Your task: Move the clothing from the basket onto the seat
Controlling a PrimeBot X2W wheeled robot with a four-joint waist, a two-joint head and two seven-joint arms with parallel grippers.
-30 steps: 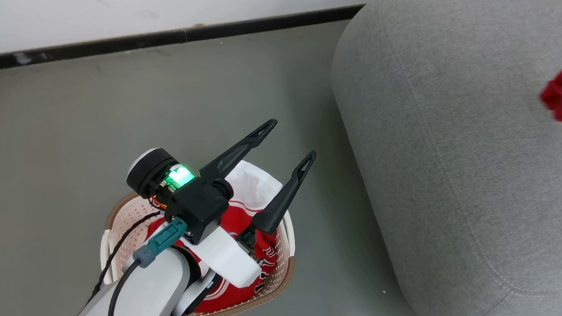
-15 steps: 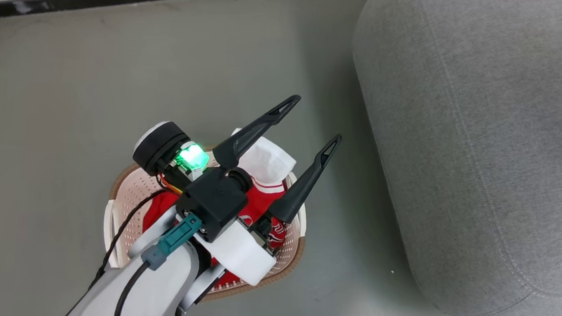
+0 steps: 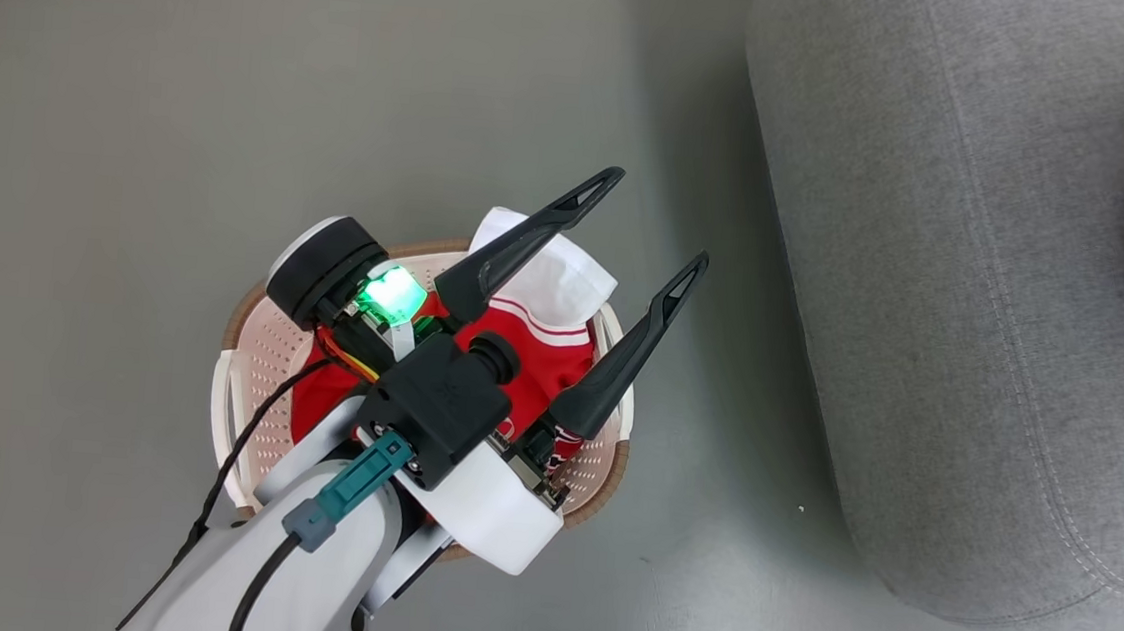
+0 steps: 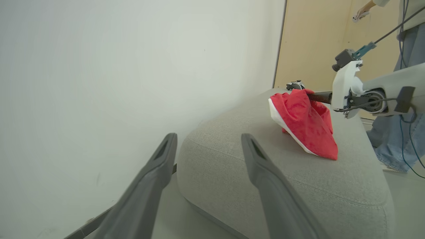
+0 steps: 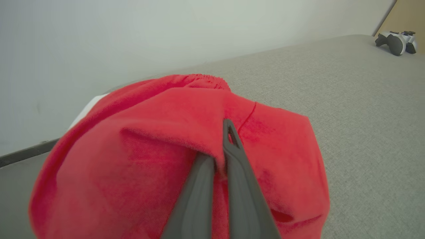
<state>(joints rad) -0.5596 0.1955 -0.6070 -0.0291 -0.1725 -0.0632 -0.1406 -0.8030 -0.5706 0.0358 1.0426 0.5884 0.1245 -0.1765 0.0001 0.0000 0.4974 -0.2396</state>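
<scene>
Over sofa top, near its rounded end: R gripper fingers pinched shut on a fold of plain red garment. Cloth hangs from them, lower hem at or just touching the sofa top; can't tell which.

Step in hand, my read: set-down of garment no. 1, so approx. halfway. Next calls for lowering a little, then letting go well inboard of the sofa edge so cloth doesn't slide off.

L gripper above basket, fingers spread wide, nothing in them, tips aimed toward sofa. Inside basket: striped jersey, its white panel draped over far rim.

Room: bare floor round basket; gap betw. basket & sofa side open. Game controller at sofa's far corner, well apart. Person's legs beside sofa's far side; mind R arm swing.
</scene>
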